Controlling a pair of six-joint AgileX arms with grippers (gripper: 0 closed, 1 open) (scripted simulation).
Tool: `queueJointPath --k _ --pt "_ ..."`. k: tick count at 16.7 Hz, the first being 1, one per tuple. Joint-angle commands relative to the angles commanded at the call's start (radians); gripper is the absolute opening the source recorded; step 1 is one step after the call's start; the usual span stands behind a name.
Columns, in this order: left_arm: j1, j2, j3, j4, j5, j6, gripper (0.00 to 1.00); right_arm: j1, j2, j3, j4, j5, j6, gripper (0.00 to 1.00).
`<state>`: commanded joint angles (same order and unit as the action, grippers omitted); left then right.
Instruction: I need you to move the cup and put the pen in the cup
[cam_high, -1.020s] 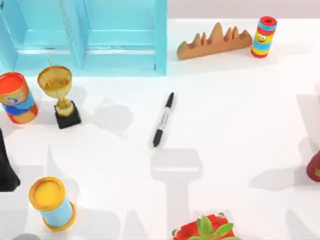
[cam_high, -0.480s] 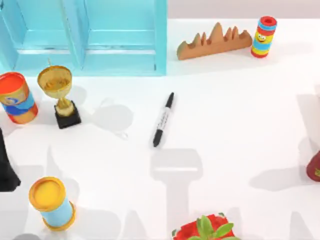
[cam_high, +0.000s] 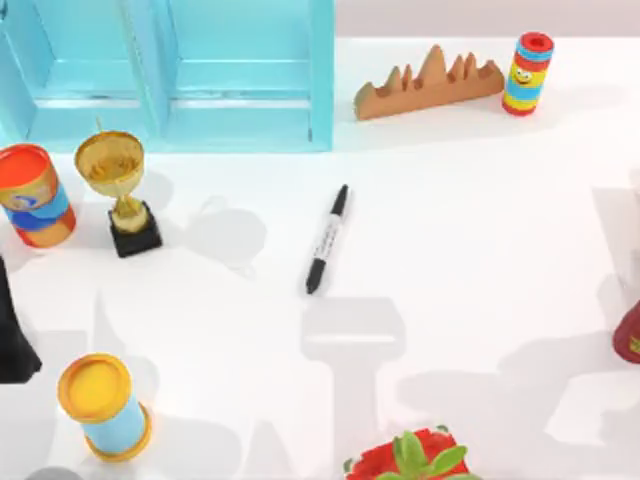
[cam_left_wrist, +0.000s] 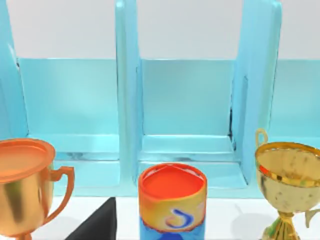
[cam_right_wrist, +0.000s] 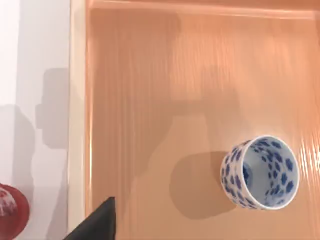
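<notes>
Two arms: the left arm (cam_high: 12, 335) sits dark at the table's left edge, parked and out of the way. The right one is judged to hang above the cup, since its wrist camera looks straight down on it.
Right gripper (cam_right_wrist: 95, 225): a dark wedge of it shows in the right wrist view. Whether it is wide or narrow cannot be told, and it carries nothing that can be seen.
Left gripper (cam_left_wrist: 97, 225): a dark corner shows in the left wrist view, facing the orange-topped can (cam_left_wrist: 172, 202). Its spread cannot be told either.
Blue shelf (cam_high: 200, 80): it stands at the table's far left. It is no part of the job, but it walls in that side.
Orange wooden surface (cam_right_wrist: 200, 100): it is a tray with a raised rim and bears the cup.
Trophy (cam_high: 115, 190): it stands upright left of the pen, with open table between them.
Pen (cam_high: 327, 240): it lies flat near the table's middle, slanted and apart from everything, so a grasp from above looks unhindered.
Cup (cam_right_wrist: 260, 172): it stands mouth up on the orange surface, well apart from the pen. That is likely why it must be carried nearer first, and the lift is not yet begun.
</notes>
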<state>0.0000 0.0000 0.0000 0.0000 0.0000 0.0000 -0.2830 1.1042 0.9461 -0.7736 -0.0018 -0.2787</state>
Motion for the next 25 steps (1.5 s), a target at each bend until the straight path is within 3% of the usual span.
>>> queueJointPath --k 7,12,20,25 --pt "0.000 0.000 0.000 0.000 0.000 0.000 1.00 -0.153 0.567 0.491 -0.404 0.005 -0.144 1.00" --pt "0.000 0.000 0.000 0.000 0.000 0.000 1.00 -0.206 0.770 0.677 -0.544 0.004 -0.199 1.00" --pt "0.000 0.000 0.000 0.000 0.000 0.000 1.00 -0.205 0.784 0.673 -0.535 0.004 -0.201 1.00" --pt "0.000 0.000 0.000 0.000 0.000 0.000 1.00 -0.205 0.821 0.517 -0.333 0.004 -0.199 1.00"
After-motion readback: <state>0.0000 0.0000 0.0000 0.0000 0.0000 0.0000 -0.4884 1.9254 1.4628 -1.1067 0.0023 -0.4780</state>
